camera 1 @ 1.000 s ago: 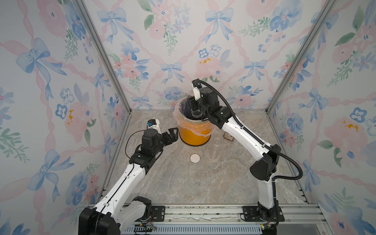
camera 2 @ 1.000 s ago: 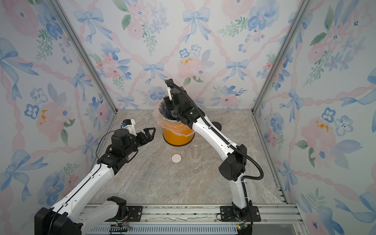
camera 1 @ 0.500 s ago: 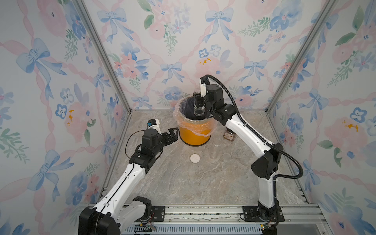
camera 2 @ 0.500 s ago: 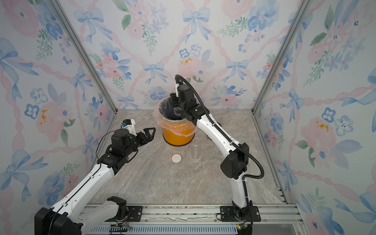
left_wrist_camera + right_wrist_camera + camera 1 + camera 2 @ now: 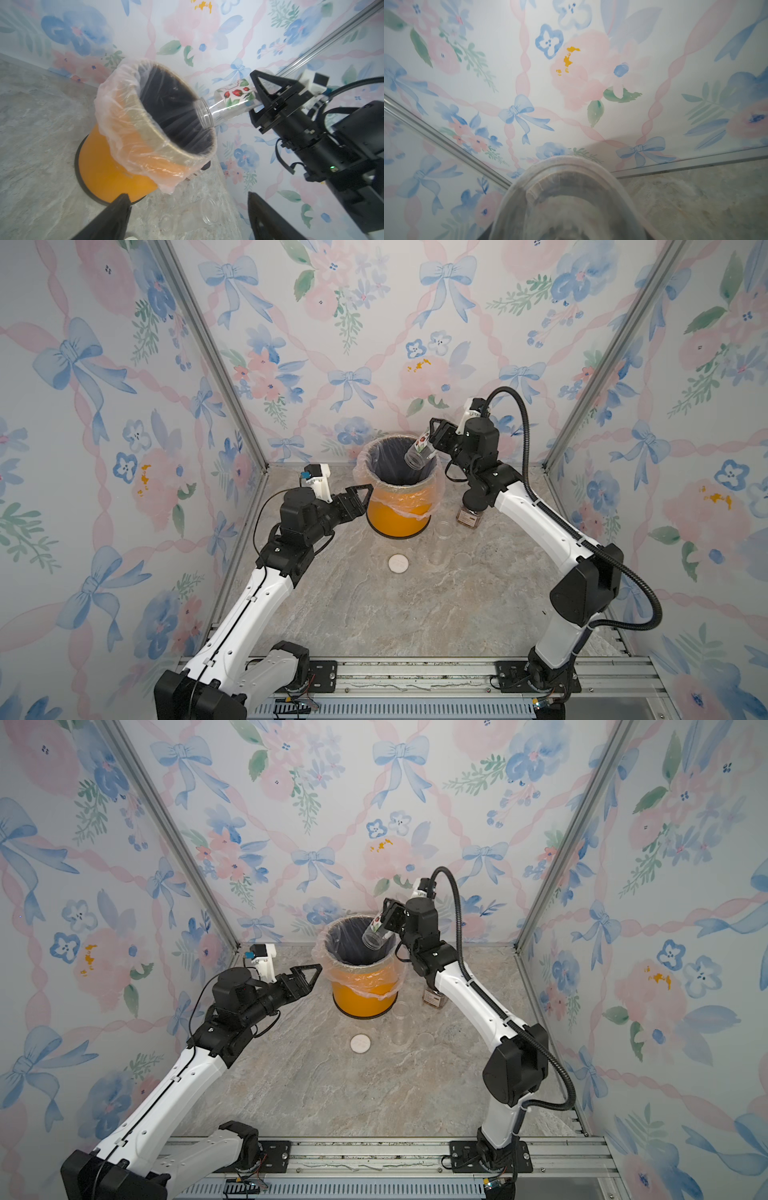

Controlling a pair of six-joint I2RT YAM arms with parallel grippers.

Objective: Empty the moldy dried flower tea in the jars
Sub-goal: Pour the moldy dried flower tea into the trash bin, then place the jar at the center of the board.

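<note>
You are at the pouring step: your right end effector grips the clear rose-labelled jar, tilted mouth-down over the orange bin with plastic liner. The jar looks empty, so next I think your left end effector comes to take it over from the right one. Your left end effector is spread, holding nothing; I count three jars, one white round lid, one translucent lid.

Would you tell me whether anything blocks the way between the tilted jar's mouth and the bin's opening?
Nothing visible does. The lidless jar in the right gripper tilts mouth-down over the uncovered bin; the left gripper stands open beside it.
</note>
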